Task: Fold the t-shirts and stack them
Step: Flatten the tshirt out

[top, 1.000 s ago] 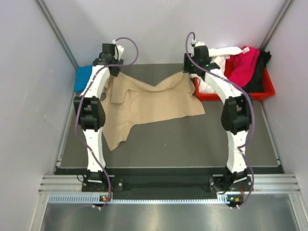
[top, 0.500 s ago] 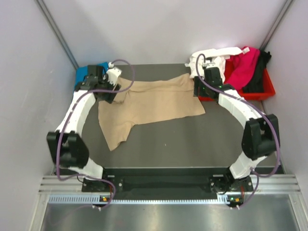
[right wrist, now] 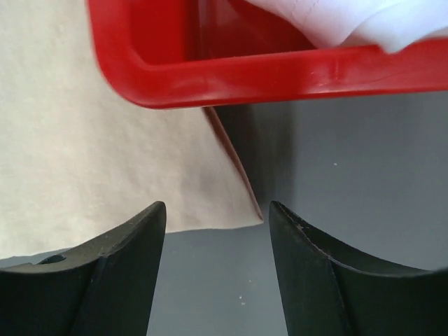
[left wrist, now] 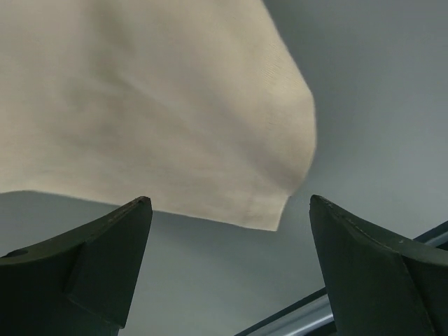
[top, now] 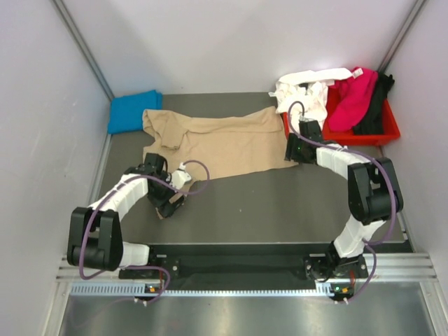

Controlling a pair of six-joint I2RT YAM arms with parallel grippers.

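Observation:
The tan t-shirt [top: 217, 143] lies spread on the dark table. My left gripper [top: 170, 204] is open just above the shirt's near left corner [left wrist: 266, 175], holding nothing. My right gripper [top: 291, 152] is open over the shirt's near right corner [right wrist: 140, 154], beside the red tray, holding nothing. A bright blue shirt [top: 131, 112] lies folded at the far left. White [top: 308, 87], magenta [top: 353, 98] and black [top: 378, 105] shirts are heaped in the tray.
The red plastic tray [top: 364, 134] stands at the far right; its corner [right wrist: 210, 77] is close in front of my right fingers. Grey walls close in on both sides. A metal rail [left wrist: 336, 308] runs along the table's near edge.
Both arms have let go of the tan shirt's far edge and swung toward the near side. The shirt now lies flat, and the grippers are at its near corners.

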